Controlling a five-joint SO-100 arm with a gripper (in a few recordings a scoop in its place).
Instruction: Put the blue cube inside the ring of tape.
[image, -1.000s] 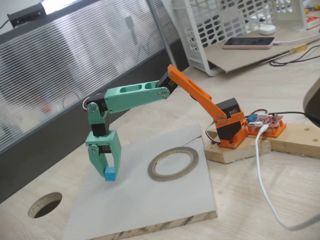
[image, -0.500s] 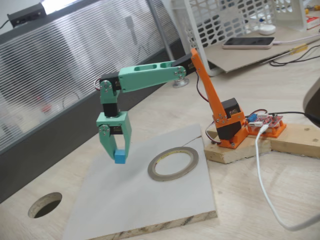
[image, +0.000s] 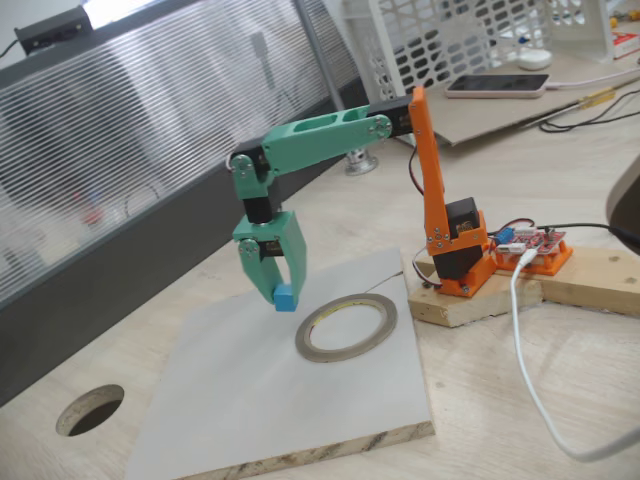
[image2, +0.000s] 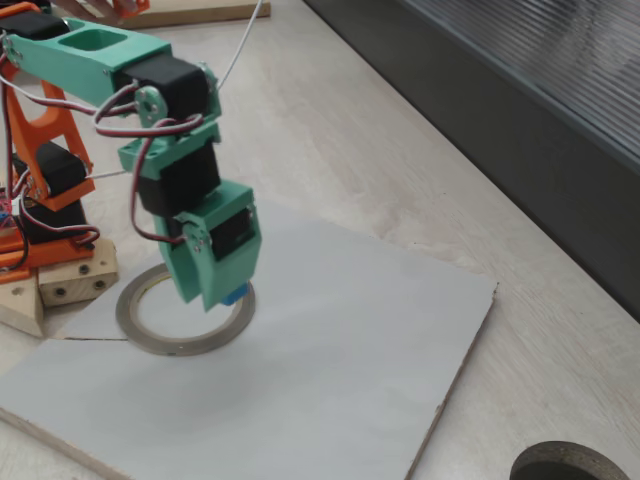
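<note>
Cube (image: 285, 297) is clamped between the green jaws of the gripper (image: 283, 296) and held clear of the grey board (image: 250, 400). Over the last second it has been carried right, toward the ring (image: 346, 327). It now hangs just beside the ring's left rim in this fixed view; in the other, its blue corner (image2: 236, 295) shows over the rim (image2: 160, 340). A little more travel is judged needed before release.

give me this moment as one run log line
gripper: shut on blue cube | cube: lifted off white board | ring of tape: flat on board, empty | phase: carrying toward ring
</note>
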